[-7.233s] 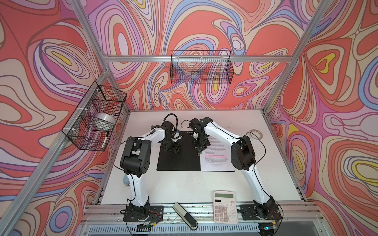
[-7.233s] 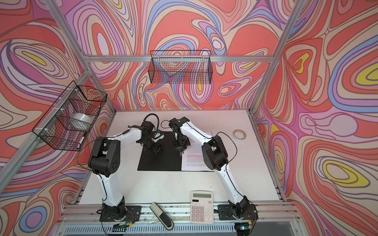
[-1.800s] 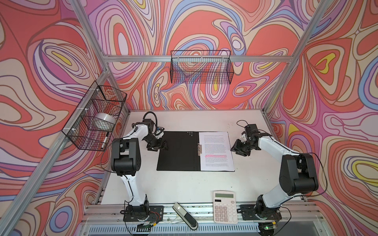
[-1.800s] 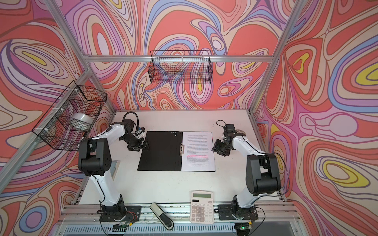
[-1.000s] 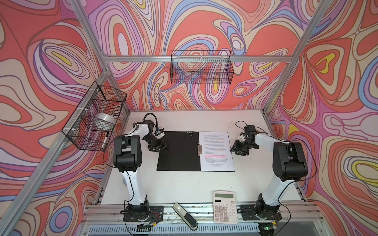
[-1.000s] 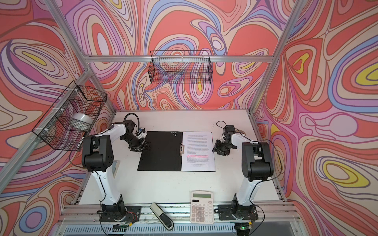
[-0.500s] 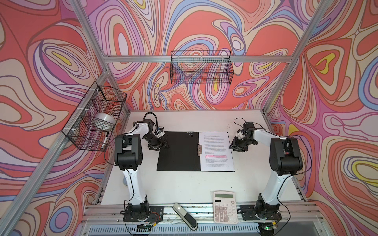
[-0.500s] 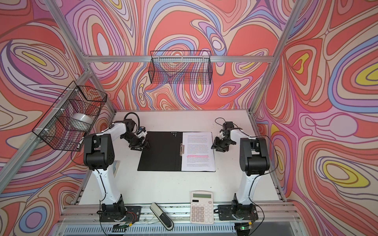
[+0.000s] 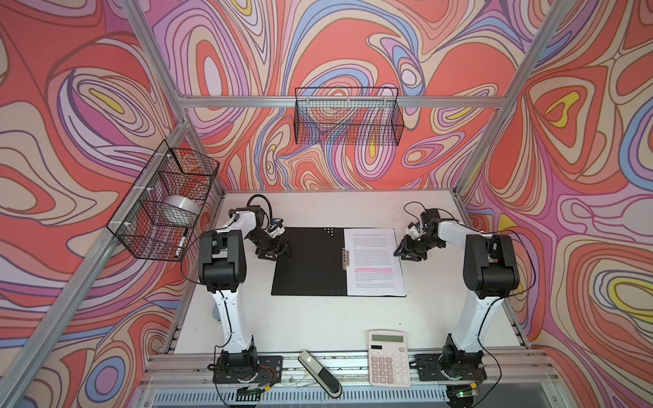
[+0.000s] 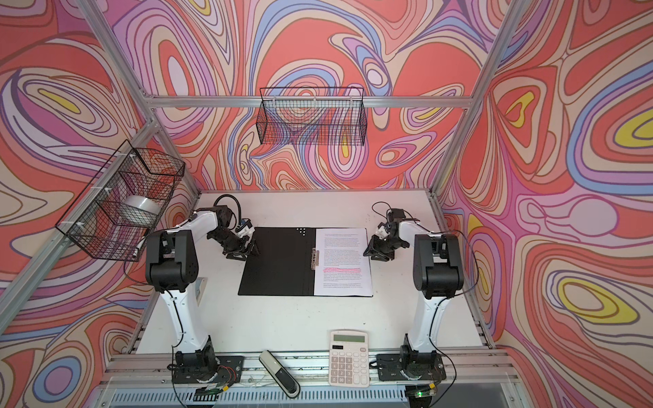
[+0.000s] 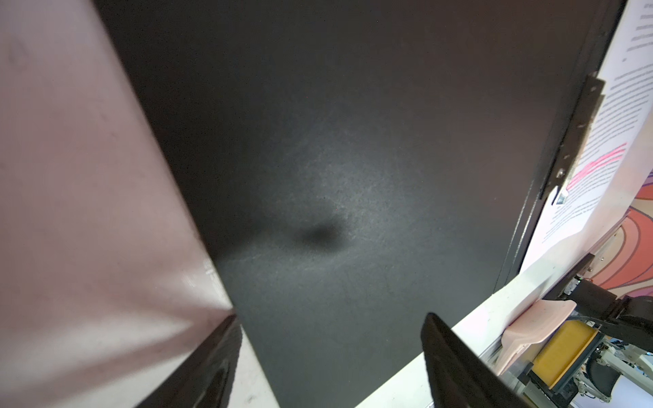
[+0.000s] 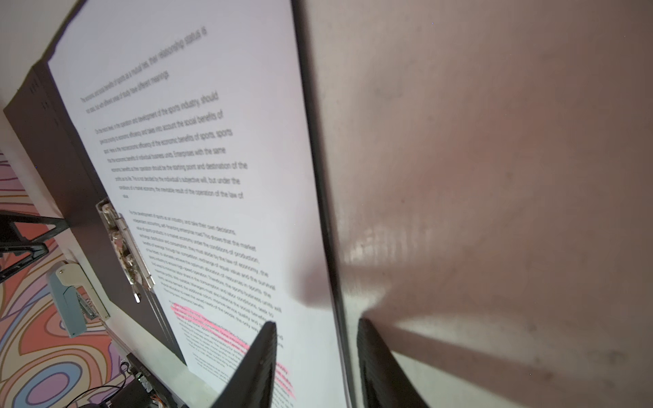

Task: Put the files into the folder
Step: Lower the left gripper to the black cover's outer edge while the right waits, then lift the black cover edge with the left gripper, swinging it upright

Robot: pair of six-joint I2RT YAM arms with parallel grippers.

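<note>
The files (image 9: 374, 261) lay squared on the right half of the open folder (image 9: 307, 263), beside its clip (image 9: 344, 255). I judged only closing the cover remained. My left gripper (image 9: 279, 255) and right gripper (image 9: 403, 254) stood unclenched and empty at opposite edges.

Bright, even light (wrist views blurred).

White table (image 9: 318, 318) bears open folder (image 9: 307, 261) and calculator (image 9: 388, 356).
</note>
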